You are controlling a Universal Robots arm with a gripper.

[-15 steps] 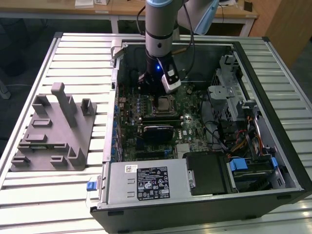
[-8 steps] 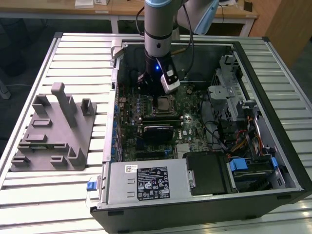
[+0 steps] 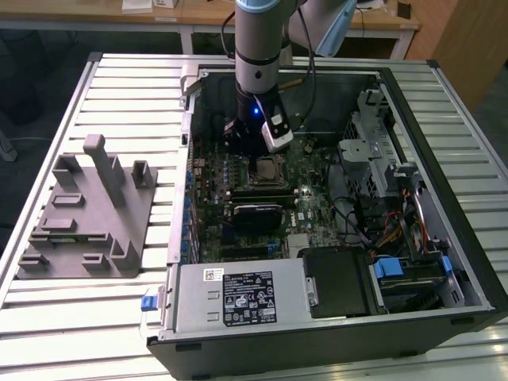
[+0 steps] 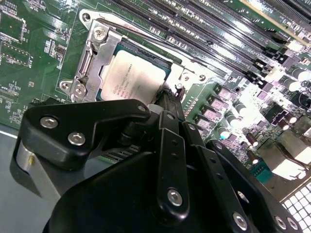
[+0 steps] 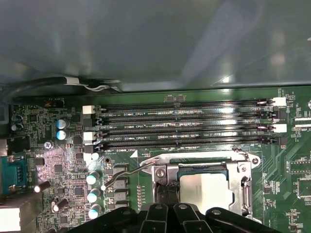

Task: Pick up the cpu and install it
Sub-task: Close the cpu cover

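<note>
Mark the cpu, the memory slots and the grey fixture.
cpu [image 4: 133, 80]: second wrist view, centre of its metal top.
memory slots [image 5: 184, 127]: first wrist view, middle of the slot bank.
grey fixture [image 3: 89, 218]: exterior view, middle of its base.

slatted metal table [image 3: 127, 103] | grey fixture [image 3: 87, 218] (exterior view's left) | open computer case [image 3: 317, 347] beside it

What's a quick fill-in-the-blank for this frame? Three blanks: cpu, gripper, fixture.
1. The cpu lies in the metal-framed ____ of the motherboard.
2. The gripper hangs inside the computer case, right above the ____.
3. The grey fixture stands on the slatted table, outside the case, toward the exterior view's ____.
Missing words: socket; cpu; left.
</note>
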